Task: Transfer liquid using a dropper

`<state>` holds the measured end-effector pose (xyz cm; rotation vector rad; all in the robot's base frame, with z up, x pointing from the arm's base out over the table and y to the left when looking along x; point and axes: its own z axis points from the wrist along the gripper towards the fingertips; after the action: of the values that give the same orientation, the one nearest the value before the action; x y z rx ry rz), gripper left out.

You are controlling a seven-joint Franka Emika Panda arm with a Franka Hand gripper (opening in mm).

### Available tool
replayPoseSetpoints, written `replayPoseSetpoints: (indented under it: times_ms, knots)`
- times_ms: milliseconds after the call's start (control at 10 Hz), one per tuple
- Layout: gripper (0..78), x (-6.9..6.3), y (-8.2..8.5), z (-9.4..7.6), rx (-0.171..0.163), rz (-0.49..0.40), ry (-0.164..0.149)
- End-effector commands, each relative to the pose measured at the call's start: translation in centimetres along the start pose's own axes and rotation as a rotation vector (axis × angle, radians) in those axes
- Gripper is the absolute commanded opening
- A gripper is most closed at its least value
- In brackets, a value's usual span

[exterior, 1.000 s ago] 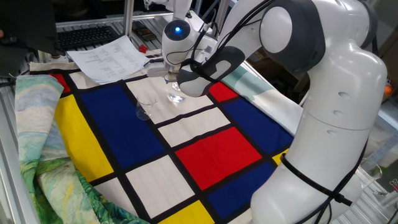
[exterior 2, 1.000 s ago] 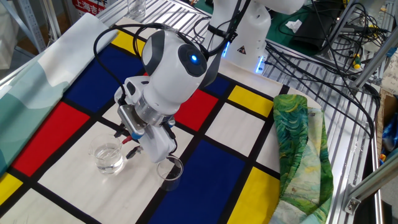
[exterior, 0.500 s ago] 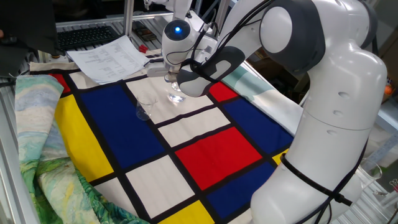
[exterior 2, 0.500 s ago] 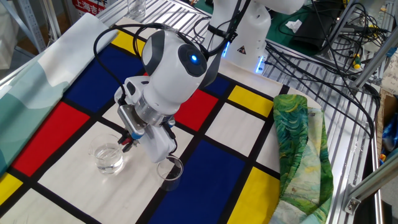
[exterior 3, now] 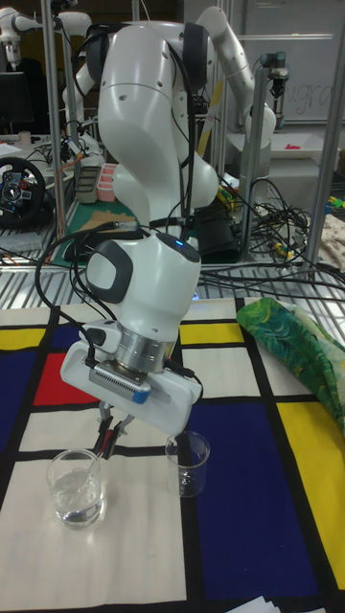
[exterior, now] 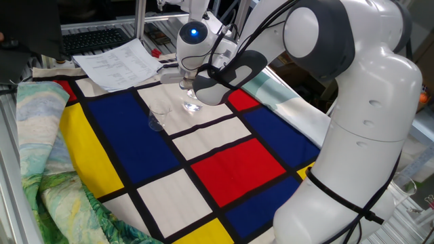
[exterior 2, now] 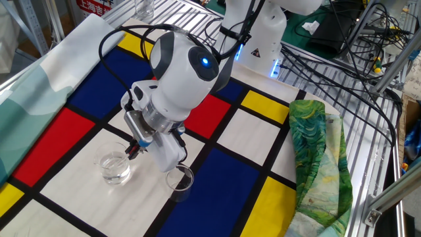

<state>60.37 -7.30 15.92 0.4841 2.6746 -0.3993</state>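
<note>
Currently, step: the dropper (exterior 3: 99,458) dips into the left glass (exterior 3: 76,488) holding the liquid (exterior 3: 77,508).
Technique: likely keep the tube upright and its tip submerged while drawing.
Claw: the claw (exterior 3: 108,427) is open around the dropper's top.
Position: the dropper slants down and left from the claw; the empty glass (exterior 3: 188,463) stands just right.

Two glasses side by side on cloth, dropper (exterior 3: 94,466) slanting into the left glass (exterior 3: 76,488), right glass (exterior 3: 187,464) beside it

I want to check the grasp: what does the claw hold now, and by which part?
The claw holds nothing yet; it is open around the dropper near its upper end; its lower end is inside the glass.
</note>
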Motion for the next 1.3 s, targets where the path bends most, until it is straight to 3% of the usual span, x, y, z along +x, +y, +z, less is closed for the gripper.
replayPoseSetpoints:
  times_ms: [100,200,300,1300]
  knots:
    - [1.3,-0.2,0.0,-0.1,0.001,-0.003,-0.01]
    - [1.3,-0.2,0.0,-0.1,0.001,-0.003,-0.01]
    - [1.3,-0.8,-1.5,-2.8,-0.04,0.01,0.072]
    - [1.3,-1.6,-2.7,-4.5,-0.042,0.002,0.107]
